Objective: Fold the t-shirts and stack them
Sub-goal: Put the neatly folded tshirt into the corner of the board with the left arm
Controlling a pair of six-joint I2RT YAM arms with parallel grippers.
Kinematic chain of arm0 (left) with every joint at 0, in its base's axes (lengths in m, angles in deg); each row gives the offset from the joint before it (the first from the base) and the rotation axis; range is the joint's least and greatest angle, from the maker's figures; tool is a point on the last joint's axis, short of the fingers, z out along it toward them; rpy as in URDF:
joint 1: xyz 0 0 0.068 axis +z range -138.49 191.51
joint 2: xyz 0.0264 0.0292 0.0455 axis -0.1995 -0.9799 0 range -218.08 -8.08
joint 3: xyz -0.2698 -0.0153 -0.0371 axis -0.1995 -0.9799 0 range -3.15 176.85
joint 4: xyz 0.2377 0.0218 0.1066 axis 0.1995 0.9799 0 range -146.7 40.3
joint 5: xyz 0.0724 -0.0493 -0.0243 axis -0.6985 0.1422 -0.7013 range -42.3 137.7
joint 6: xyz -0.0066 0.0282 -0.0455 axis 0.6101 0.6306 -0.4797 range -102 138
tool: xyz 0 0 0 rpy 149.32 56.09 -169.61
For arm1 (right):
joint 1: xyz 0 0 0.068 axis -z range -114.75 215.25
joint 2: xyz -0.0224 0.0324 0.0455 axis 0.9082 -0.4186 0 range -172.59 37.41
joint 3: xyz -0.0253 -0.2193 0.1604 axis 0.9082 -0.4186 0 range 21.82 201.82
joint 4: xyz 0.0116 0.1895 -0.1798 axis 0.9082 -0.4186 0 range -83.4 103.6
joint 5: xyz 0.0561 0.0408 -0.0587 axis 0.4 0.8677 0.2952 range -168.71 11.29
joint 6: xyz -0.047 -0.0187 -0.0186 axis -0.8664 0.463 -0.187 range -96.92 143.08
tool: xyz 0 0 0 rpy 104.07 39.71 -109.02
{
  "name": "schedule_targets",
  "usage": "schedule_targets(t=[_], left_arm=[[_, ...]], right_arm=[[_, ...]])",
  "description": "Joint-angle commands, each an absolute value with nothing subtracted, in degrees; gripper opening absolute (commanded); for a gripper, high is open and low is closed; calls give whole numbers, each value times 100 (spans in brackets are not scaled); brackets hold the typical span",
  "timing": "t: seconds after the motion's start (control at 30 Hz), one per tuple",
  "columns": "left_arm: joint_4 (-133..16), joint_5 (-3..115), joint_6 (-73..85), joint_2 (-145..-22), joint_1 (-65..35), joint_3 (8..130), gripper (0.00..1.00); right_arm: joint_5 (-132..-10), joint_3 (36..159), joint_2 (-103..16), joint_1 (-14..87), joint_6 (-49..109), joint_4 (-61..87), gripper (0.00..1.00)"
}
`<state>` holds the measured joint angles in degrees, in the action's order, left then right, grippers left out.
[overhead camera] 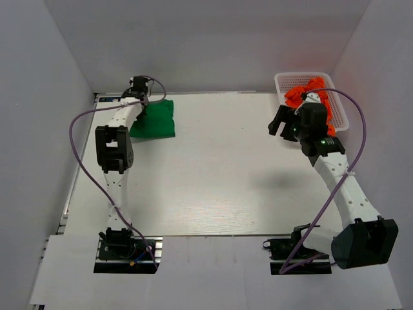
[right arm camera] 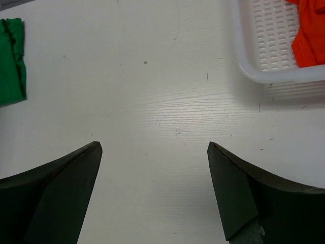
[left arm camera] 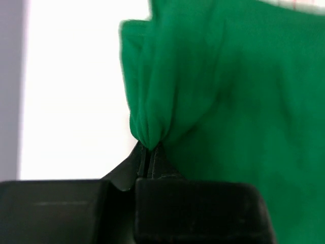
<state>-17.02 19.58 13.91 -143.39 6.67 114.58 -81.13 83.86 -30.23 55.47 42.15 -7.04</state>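
Note:
A green t-shirt (overhead camera: 157,119) lies folded at the far left of the table. My left gripper (overhead camera: 143,108) is at its left edge, shut on a pinch of the green cloth (left arm camera: 152,127). Orange t-shirts (overhead camera: 311,93) lie heaped in the white mesh basket (overhead camera: 292,80) at the far right. My right gripper (overhead camera: 279,123) is open and empty, hanging above bare table just left of the basket. In the right wrist view the gripper (right arm camera: 155,147) has wide-spread jaws, with the basket (right arm camera: 264,51), an orange shirt (right arm camera: 309,35) and the green shirt (right arm camera: 11,58) at the edges.
White walls close in the table at the back and both sides. A purple cable loops off each arm. The table (overhead camera: 213,174) between the green shirt and the basket is bare white wood.

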Motion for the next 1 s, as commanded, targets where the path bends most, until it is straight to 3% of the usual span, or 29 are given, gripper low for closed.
schedule_targets(t=[0.0, 0.1, 0.97], left_arm=[[-1840, 1931, 1888, -14272, 834, 12426, 0], [-1777, 1712, 2055, -14695, 1054, 13149, 0], [-3587, 1676, 3215, -15372, 1977, 13422, 0]], right_arm=[[-8047, 9001, -3263, 5585, 4058, -1003, 90], [-8100, 9292, -3361, 5585, 4005, -1250, 90], [-7687, 9925, -3827, 5629, 4259, -1936, 90]])
